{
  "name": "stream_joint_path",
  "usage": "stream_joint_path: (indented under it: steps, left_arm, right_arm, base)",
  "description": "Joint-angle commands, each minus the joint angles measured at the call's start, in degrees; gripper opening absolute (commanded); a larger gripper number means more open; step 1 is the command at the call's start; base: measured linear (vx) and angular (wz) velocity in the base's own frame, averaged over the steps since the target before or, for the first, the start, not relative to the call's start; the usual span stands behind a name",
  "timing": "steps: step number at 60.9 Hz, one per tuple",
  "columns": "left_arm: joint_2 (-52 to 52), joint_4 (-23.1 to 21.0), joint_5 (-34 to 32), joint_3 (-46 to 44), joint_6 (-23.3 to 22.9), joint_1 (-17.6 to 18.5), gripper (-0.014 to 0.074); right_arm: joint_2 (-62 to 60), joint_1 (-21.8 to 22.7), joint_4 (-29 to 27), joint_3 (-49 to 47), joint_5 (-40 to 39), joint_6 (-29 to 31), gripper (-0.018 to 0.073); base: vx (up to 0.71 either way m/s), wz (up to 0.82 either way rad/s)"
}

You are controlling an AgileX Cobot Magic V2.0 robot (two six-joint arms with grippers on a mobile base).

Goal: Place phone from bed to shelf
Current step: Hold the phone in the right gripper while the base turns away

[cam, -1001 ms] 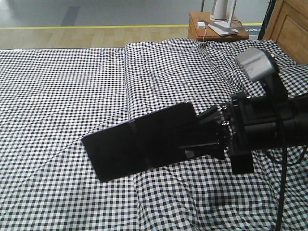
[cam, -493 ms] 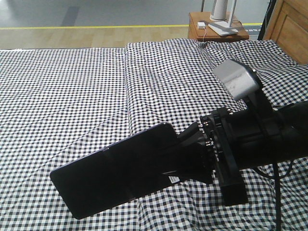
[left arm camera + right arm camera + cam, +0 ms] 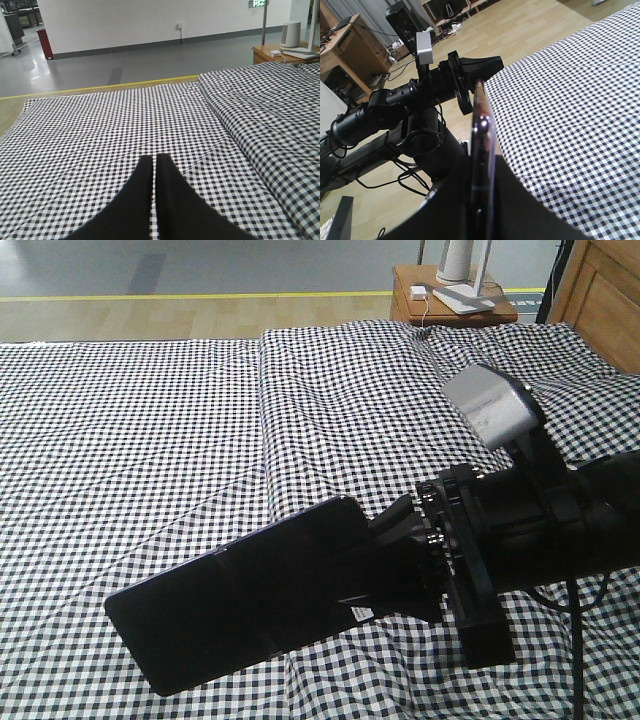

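Exterior front-facing view is showing the right pincer [image 3: 385, 565] clamping one short end of the phone [image 3: 230, 605], which is hanging tilted above the bed [image 3: 150, 420], its free end pointing lower left over a wide stretch of checked cloth. In the left wrist-mounted view the left pincer [image 3: 152, 162] is hovering with fingers pressed together, cloth running ahead to the bed's far edge.

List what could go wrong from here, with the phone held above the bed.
1. The right hand grips the phone by one end only, with most of its glossy length sticking out unsupported. It might pivot or slip and drop onto the bed.
2. In the right wrist view the left arm appears just beyond the phone's far end. A swing that way might knock it, though the true gap cannot be told.
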State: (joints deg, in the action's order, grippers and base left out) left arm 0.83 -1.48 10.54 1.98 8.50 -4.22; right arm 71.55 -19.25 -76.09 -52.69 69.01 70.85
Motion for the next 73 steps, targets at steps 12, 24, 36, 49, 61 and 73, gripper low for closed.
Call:
stream_joint_path:
  steps: [12,24,36,49,61,73]
  left_arm:
    - [0.68,-0.52,-4.12,-1.32,-0.33,0.34,0.0001]
    - [0.68,-0.52,-4.12,-1.32,-0.33,0.34,0.0001]
    - [0.68,-0.52,-4.12,-1.32,-0.33,0.34,0.0001]
    - [0.68,-0.52,-4.12,-1.32,-0.33,0.34,0.0001]
    - [0.68,-0.52,-4.12,-1.32,-0.33,0.34,0.0001]
    - [0.68,-0.52,-4.12,-1.32,-0.33,0.34,0.0001]
  right_arm:
    - [-1.53,0.03,-4.95,-1.44,4.75,0.08,-0.0002]
    - [-1.53,0.03,-4.95,-1.44,4.75,0.08,-0.0002]
    - [-1.53,0.03,-4.95,-1.44,4.75,0.08,-0.0002]
    - [-1.53,0.03,-4.95,-1.44,4.75,0.08,-0.0002]
    - [-1.53,0.03,-4.96,-1.44,4.75,0.14,-0.0002]
    - [-1.53,0.03,-4.96,-1.44,4.75,0.14,-0.0002]
  base:
    - [0.0,0.01]
    - [-0.02,0.07]
    - [-0.05,0.2]
    - [-0.09,0.35]
    - [-0.11,0.42]
    - [-0.12,0.47]
